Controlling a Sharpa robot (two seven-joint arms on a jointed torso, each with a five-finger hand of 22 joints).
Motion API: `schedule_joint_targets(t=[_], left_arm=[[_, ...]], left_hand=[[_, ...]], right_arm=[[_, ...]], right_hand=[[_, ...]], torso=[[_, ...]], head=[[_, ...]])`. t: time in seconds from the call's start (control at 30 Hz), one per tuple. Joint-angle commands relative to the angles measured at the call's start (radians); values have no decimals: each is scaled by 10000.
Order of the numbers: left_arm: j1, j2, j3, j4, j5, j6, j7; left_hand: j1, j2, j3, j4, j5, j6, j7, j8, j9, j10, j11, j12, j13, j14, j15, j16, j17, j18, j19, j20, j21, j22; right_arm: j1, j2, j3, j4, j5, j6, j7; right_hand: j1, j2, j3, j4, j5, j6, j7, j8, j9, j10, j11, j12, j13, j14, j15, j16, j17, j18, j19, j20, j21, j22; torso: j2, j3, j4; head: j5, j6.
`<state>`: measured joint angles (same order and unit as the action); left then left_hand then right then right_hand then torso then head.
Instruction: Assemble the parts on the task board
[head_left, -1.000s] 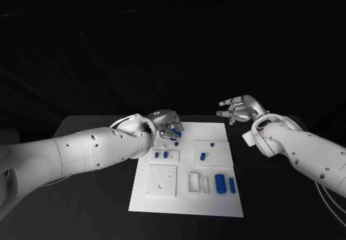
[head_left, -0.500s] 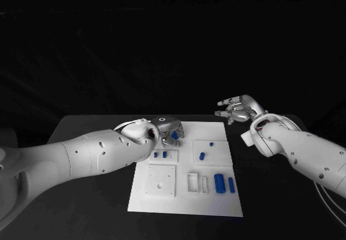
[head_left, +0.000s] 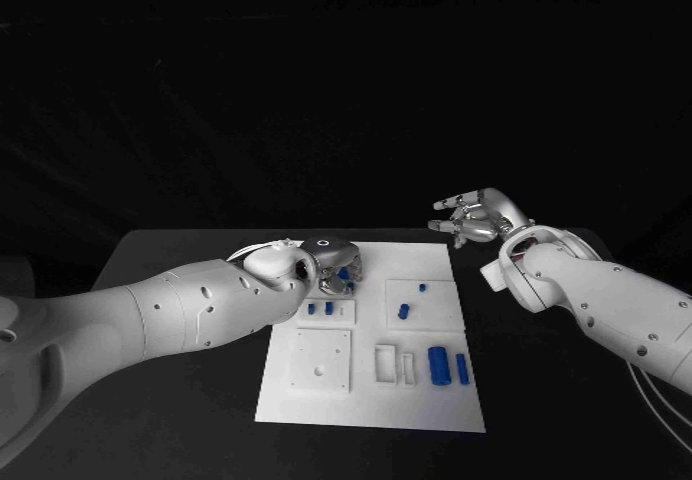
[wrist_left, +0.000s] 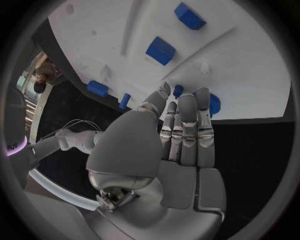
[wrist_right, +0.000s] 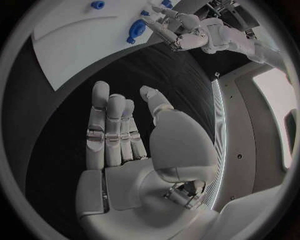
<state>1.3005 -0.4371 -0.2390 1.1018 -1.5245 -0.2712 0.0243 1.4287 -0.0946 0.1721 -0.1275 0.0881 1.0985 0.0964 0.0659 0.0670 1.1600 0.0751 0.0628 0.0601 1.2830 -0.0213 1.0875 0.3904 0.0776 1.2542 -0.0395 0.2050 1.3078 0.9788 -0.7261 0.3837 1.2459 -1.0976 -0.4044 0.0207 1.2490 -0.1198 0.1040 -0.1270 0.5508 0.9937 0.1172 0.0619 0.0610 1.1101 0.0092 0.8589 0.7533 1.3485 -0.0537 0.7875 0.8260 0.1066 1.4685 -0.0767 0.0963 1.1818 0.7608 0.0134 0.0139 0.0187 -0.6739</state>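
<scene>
The left hand (head_left: 329, 262) is positioned over the far left corner of the task board (head_left: 433, 405). In the left wrist view its fingers (wrist_left: 186, 125) lie extended and close together, with the tips at a round blue part (wrist_left: 212, 104) near the board's edge. Whether the part is pinched or only touched cannot be determined. The posture suggests the hand is seating or taking up this piece.

The right hand (head_left: 477, 220) is held above the black surface (head_left: 173, 250), off the far right corner of the board. Its fingers (wrist_right: 106, 125) are straight and close together, and hold nothing. This placement probably keeps the right arm out of the working zone.

Other parts on the board:
- Two small blue blocks (head_left: 319, 309) lie side by side just beside the left hand.
- A small blue peg (head_left: 421, 288) and a short blue piece (head_left: 405, 311) sit in the right square panel.
- Two blue cylinders (head_left: 449, 367) lie near the right edge, beside an empty rectangular slot (head_left: 387, 364).
- A square recessed plate (head_left: 323, 360) lies at the near left.

The left forearm (head_left: 202, 310) covers the board's left margin but leaves the working part partly visible in the head view. The two blocks lie close to any retreat path of the left hand.
</scene>
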Motion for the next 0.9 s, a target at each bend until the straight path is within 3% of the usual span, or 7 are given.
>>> schedule_joint_targets(t=[0.03,0.4,0.9], left_arm=[[-24,61,3,-67,-211,152,-24],[-96,129,4,-322,-221,156,-13],[-139,192,4,-422,-138,335,74]], left_hand=[[-34,110,121,-18,42,22,38,-33,-17,104,2,-51,-13,44,-12,45,-8,131,-70,-10,125,211],[-83,169,457,-65,56,-132,68,-33,-31,308,-37,-51,-14,106,-22,112,-9,171,-151,-18,466,211],[-189,332,628,113,27,127,12,-29,-28,576,-144,-50,-13,349,-86,236,29,164,-117,-62,705,189]], right_arm=[[-3,-8,6,29,9,51,111],[-3,-15,6,48,9,54,113],[-3,1,6,66,7,70,115]], right_hand=[[-99,19,51,1,52,67,10,1,15,-97,0,39,-8,-92,-13,61,-9,12,287,36,-52,-9],[-115,29,30,8,60,52,10,-1,14,-106,1,78,-62,-106,-11,96,-71,12,284,37,-32,-66],[-112,39,26,12,68,109,6,3,17,-106,-4,105,-84,-108,-14,115,-101,12,285,35,-13,-96]], torso=[[6,2,7],[-9,10,5],[-3,9,6]], head=[[-23,-5],[-30,-42],[-22,-50]])
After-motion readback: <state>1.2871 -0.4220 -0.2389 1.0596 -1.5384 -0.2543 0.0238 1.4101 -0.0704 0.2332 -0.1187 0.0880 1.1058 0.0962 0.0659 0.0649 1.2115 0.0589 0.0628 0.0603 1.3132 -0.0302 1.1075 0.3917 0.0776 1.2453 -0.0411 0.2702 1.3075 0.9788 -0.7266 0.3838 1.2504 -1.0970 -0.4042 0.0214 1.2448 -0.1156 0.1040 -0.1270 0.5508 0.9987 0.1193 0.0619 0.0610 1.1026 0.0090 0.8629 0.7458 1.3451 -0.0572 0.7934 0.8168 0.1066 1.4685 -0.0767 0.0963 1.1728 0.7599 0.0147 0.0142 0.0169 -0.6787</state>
